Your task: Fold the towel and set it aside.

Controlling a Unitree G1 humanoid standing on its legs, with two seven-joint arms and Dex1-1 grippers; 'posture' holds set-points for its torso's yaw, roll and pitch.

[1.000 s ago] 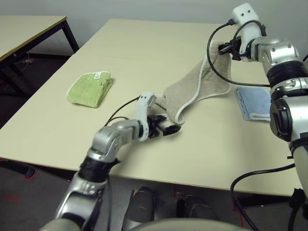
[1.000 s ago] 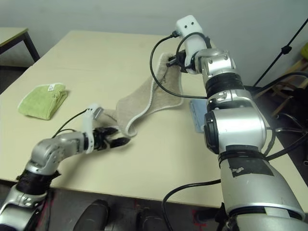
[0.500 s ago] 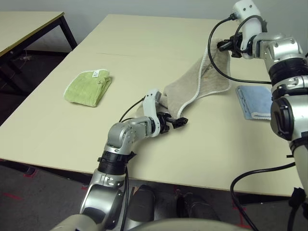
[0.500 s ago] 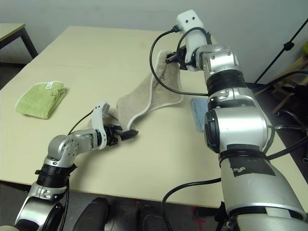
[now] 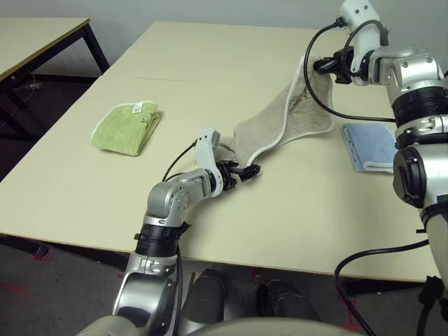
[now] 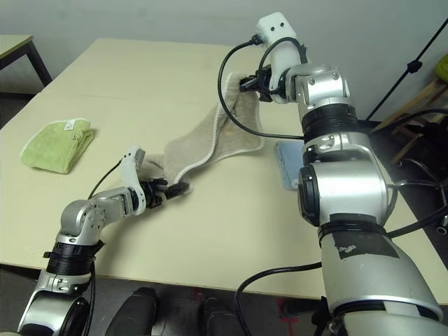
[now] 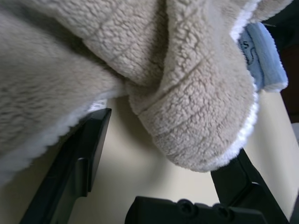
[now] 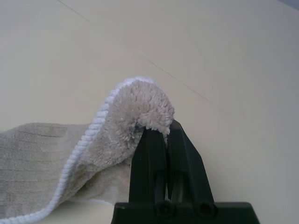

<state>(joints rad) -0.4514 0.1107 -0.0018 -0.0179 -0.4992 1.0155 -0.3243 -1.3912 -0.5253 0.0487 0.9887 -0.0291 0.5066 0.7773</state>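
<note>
The beige towel (image 5: 290, 122) with white edging stretches as a long band across the table (image 5: 210, 63). My right gripper (image 5: 323, 66) is shut on its far corner (image 8: 140, 107) and holds that corner lifted at the far right. The near end of the towel lies on the table by my left gripper (image 5: 245, 170). That gripper is open and low on the tabletop. In the left wrist view the towel's rounded near end (image 7: 196, 116) lies between the spread fingers (image 7: 84, 154), and they are not closed on it.
A folded lime-green towel (image 5: 126, 127) lies at the left of the table. A folded light-blue towel (image 5: 371, 145) lies at the right, just beside the beige one. A black cable (image 5: 311, 98) loops from my right wrist over the towel. Another table (image 5: 35, 38) stands far left.
My left gripper has slid forward and slightly left, up against the towel's near end, and its elbow has swung inward. The right gripper keeps hold of the raised corner, shifted slightly farther back.
</note>
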